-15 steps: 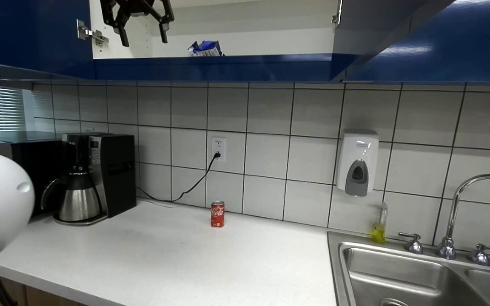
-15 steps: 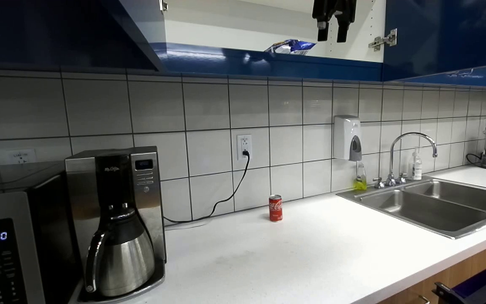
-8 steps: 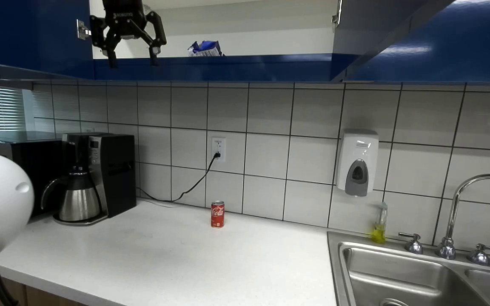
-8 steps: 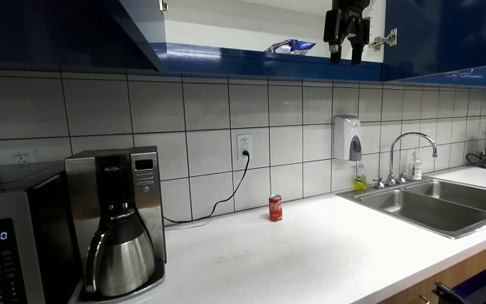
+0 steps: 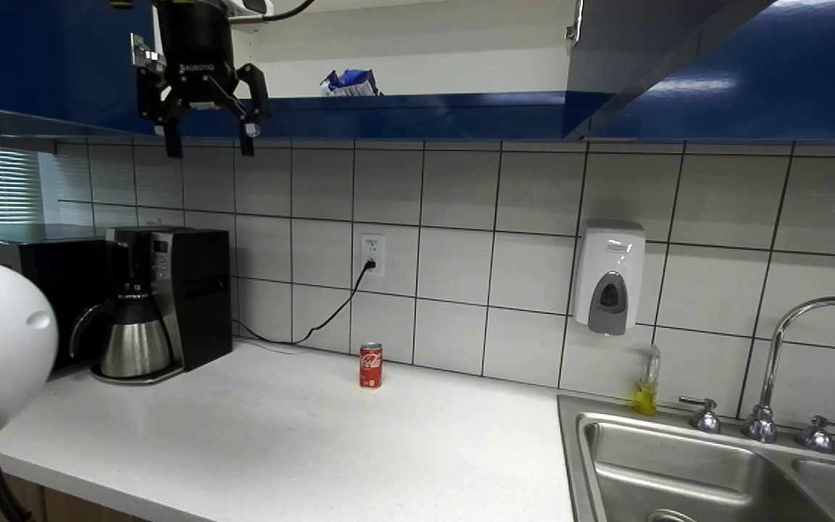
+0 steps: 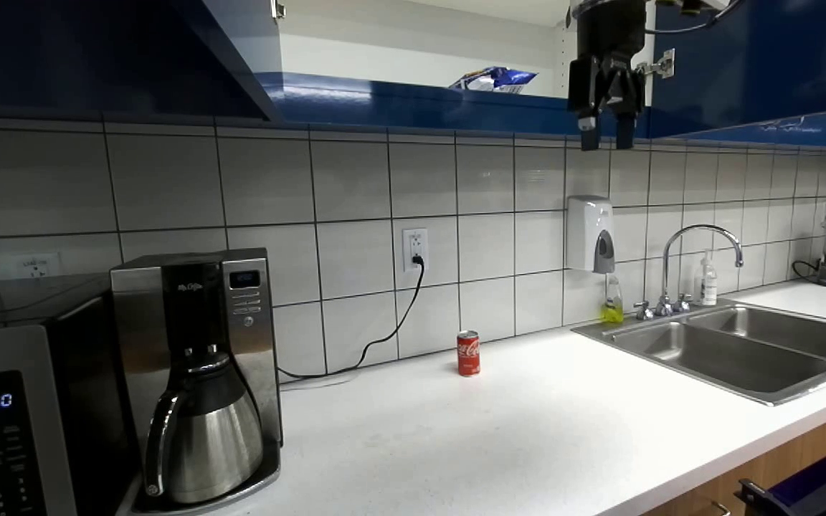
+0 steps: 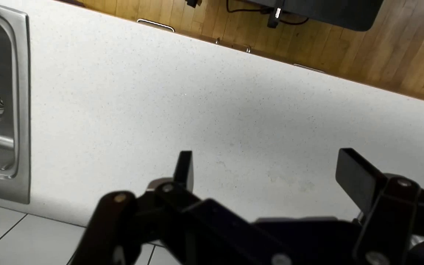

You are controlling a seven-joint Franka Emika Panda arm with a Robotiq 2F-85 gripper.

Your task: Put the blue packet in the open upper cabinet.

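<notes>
The blue packet point(image 5: 352, 82), crinkled with white markings, rests on the shelf inside the open upper cabinet point(image 5: 425, 116). It also shows in an exterior view point(image 6: 500, 78) above the cabinet's blue front edge point(image 6: 384, 105). Its lower part is hidden by that edge. My gripper point(image 5: 210, 145) is open with nothing between its fingers. It hangs pointing down, apart from the packet, with its fingertips below the level of the cabinet's edge. It also shows in an exterior view point(image 6: 607, 140). In the wrist view the spread fingers point(image 7: 265, 162) are above the white counter; packet and cabinet are out of view there.
A small red can point(image 5: 370, 365) stands on the white counter point(image 5: 280, 435) near the tiled wall. A coffee maker point(image 6: 198, 380) and microwave point(image 6: 26, 401) stand at one end, a sink point(image 5: 678, 464) at the other. An open cabinet door point(image 5: 48, 65) hangs close to the gripper.
My open gripper has moved down and away from the packet, from in front of the cabinet opening to below its front edge. The packet and can have not moved.
</notes>
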